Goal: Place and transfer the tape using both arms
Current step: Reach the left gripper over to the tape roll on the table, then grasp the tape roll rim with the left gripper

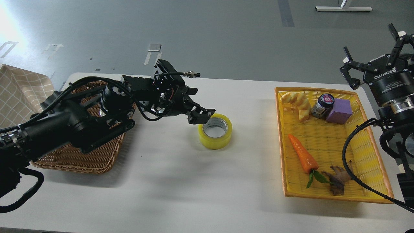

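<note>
Glossy translucent tape (215, 131); woven, seemingly wicker basket (81, 155); matt table (181, 181).

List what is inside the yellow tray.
The yellow tray holds a bread piece, a dark jar, a purple block, a carrot and a brown object; black cable hides part of the tray.

tape (215, 131) yellow, grey core | carrot (302, 157) orange | block (339, 110) purple | cloth (22, 89) beige check | tray (372, 161) yellow, possibly orange-rimmed

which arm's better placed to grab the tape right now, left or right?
Left. The left gripper is still some way above the tape, which lies flat mid-table. The right gripper is open, raised beyond the yellow basket, well away from the roll.
</note>
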